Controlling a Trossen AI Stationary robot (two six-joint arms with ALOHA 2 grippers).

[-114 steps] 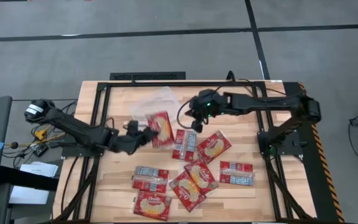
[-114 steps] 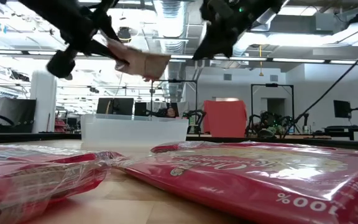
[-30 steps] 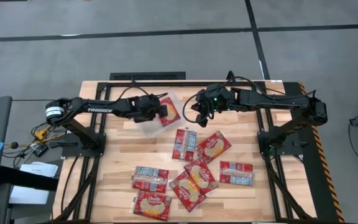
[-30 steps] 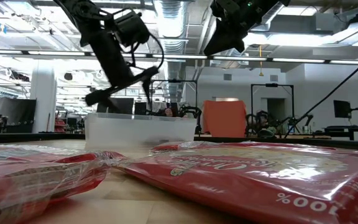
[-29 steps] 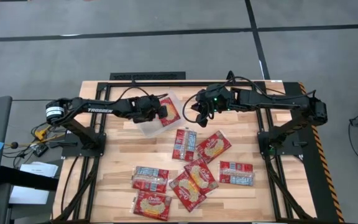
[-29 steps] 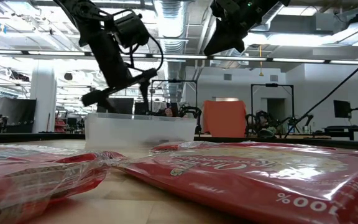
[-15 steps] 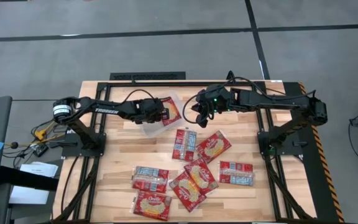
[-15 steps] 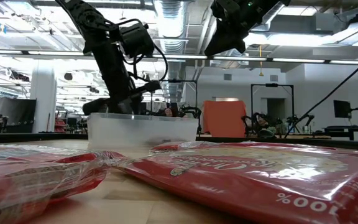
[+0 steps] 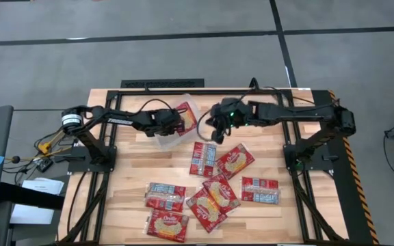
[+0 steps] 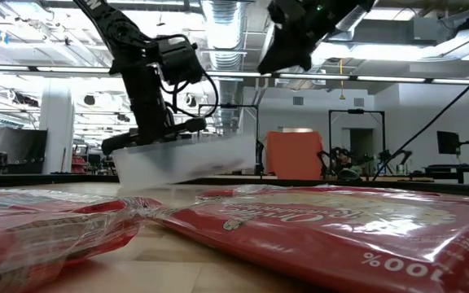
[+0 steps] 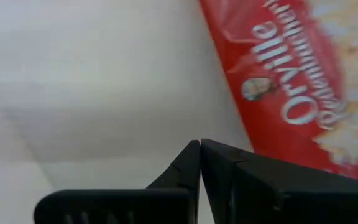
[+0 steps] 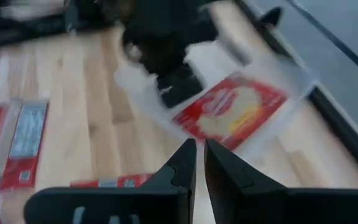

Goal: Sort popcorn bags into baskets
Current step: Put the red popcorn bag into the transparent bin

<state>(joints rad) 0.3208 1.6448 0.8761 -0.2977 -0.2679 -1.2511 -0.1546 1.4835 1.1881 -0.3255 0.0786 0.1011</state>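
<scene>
I see my left gripper [image 9: 175,123] pinched on the tilted clear plastic tray [image 9: 164,139] holding one red popcorn packet [image 9: 187,117]; right gripper [image 9: 214,130] beside it, jaws nearly shut, empty.

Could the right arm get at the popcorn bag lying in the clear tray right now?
Probably not cleanly: the left gripper, shut, sits at the tray, which is tilted, crowding the bag. The right gripper hovers just beside it.

Grey floor [image 9: 183,55] w/ dark seams round wooden table [image 9: 132,198]. Beyond: open lab, ceiling ducts [image 10: 226,16], strip lights, orange panel [image 10: 294,155] (mid-room), monitors.
</scene>
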